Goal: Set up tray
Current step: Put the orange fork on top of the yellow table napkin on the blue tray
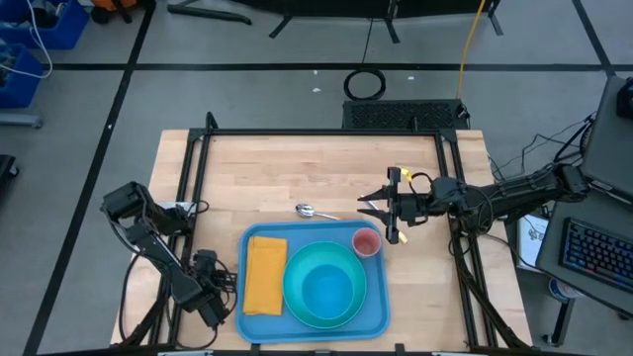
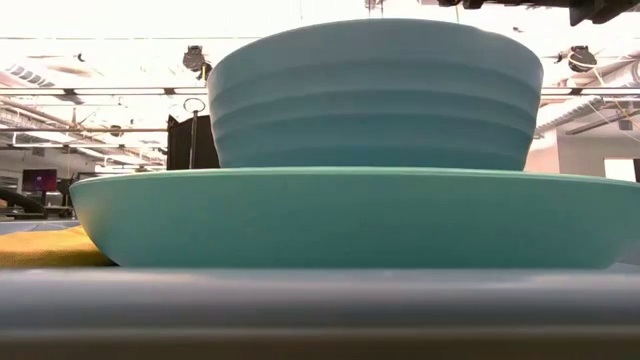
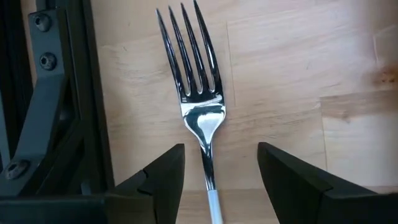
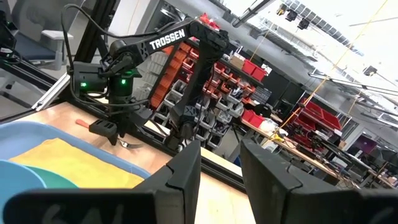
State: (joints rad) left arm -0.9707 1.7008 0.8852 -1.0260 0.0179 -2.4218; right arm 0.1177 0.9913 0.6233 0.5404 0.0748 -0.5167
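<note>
The blue tray (image 1: 381, 318) lies at the table's near middle. On it are a yellow napkin (image 1: 265, 277), a turquoise plate (image 1: 294, 297) with a bowl (image 1: 331, 287) in it, and a pink cup (image 1: 366, 242). A silver fork (image 3: 199, 93) lies flat on the wood left of the tray. My left gripper (image 3: 221, 149) points down over it, open, one finger on each side of the handle (image 3: 210, 174) without touching. In the high view this gripper (image 1: 213, 297) hides the fork. My right gripper (image 1: 378, 210) hovers open and level beyond the cup.
A spoon (image 1: 309, 211) lies on the wood just past the tray's far edge. A black metal frame (image 3: 56, 112) runs close beside the fork. In the low view the plate (image 2: 350, 215) and bowl (image 2: 375, 95) fill the picture behind the tray's rim (image 2: 300, 310).
</note>
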